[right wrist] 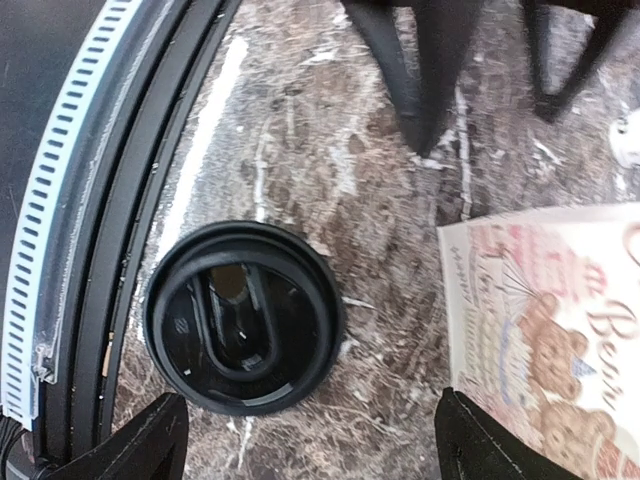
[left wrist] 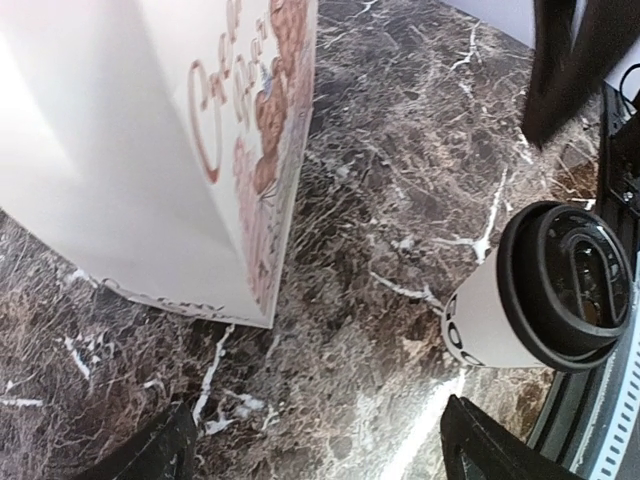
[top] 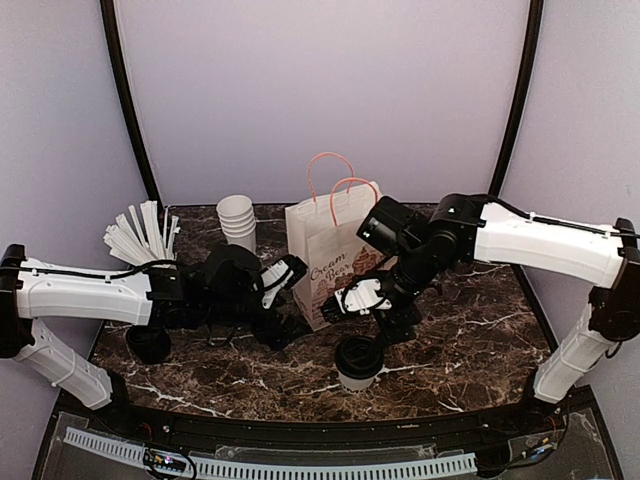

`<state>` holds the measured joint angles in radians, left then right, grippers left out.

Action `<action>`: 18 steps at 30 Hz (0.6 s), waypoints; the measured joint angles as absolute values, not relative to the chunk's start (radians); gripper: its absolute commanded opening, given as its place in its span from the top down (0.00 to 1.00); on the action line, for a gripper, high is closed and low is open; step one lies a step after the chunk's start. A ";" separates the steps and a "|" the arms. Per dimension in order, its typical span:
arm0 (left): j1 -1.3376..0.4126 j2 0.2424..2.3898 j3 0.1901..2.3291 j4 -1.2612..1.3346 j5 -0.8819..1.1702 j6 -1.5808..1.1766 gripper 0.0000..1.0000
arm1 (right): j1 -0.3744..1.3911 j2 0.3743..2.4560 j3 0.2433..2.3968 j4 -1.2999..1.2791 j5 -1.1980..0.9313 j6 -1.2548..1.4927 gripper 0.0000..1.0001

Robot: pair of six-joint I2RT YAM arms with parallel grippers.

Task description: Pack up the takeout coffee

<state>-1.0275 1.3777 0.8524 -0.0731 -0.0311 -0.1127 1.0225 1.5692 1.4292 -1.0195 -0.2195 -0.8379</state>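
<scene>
Takeout coffee (right wrist: 243, 318) sits untouched under the wide-open, seemingly empty right hand (right wrist: 320, 445).

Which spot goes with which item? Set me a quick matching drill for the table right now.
1 lidded coffee cup
2 paper bag
3 stack of nested cups
4 wrapped straws

A far left, at the back
B near edge, lid on
C centre, standing upright
D back, just left of the bag

Pairs: 1-B, 2-C, 3-D, 4-A
</scene>
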 measured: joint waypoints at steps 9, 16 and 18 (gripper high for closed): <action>-1.026 1.324 0.845 -0.085 -0.073 -0.133 0.11 | 1.058 1.639 1.429 -1.036 -0.237 -0.854 0.09; -1.024 1.312 0.825 -0.084 -0.084 -0.138 0.11 | 1.066 1.662 1.436 -1.056 -0.247 -0.860 0.09; -1.023 1.312 0.823 -0.084 -0.087 -0.139 0.11 | 1.070 1.670 1.441 -1.061 -0.249 -0.862 0.09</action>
